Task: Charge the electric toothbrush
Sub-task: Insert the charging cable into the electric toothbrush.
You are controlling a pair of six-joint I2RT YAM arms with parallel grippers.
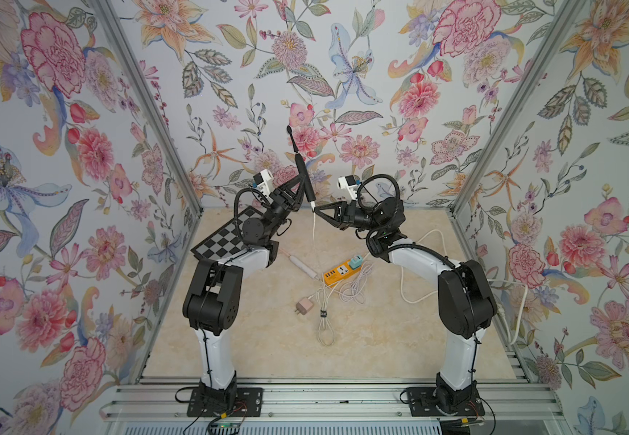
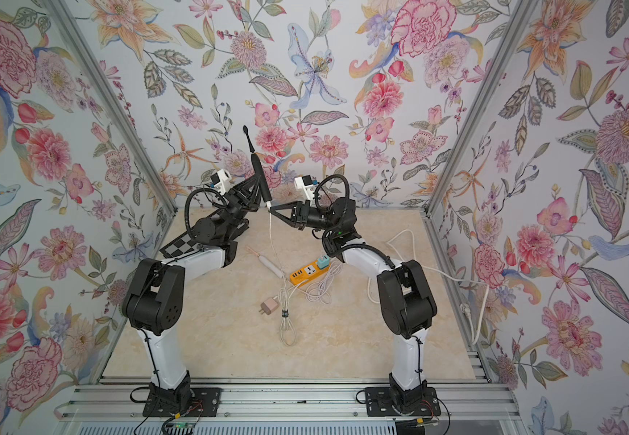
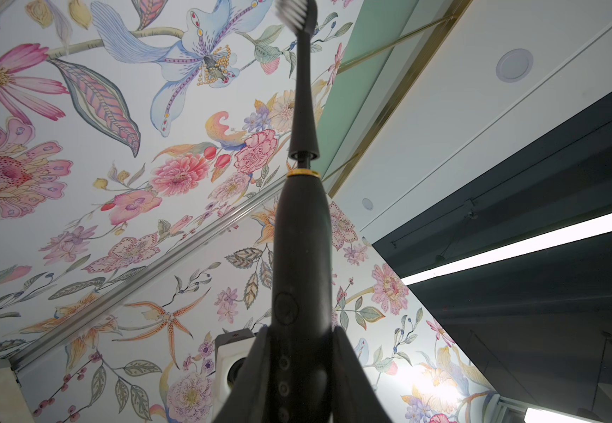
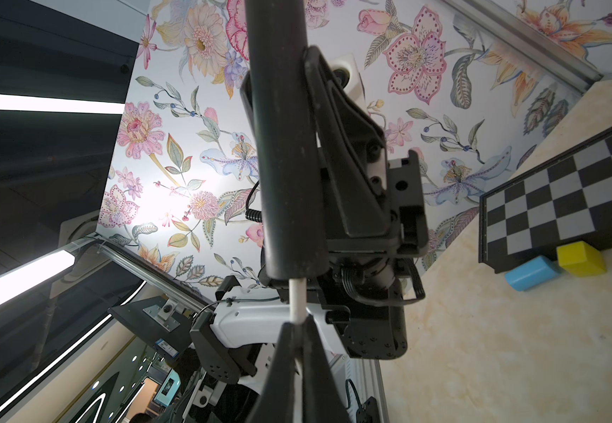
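While the left jaws clamp the black toothbrush [image 1: 298, 160] upright, the right jaws pinch shut on the white cable [image 4: 296, 298] at the toothbrush's base

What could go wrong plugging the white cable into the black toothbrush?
The right gripper pinches the thin white charging cable just below the base of the black electric toothbrush; an off-line push might bend the plug. The left gripper holds only the lower handle, so the tall brush could tilt or slip.

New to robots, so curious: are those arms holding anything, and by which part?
Left jaws clamp the toothbrush by its handle; right jaws pinch the white charging plug.
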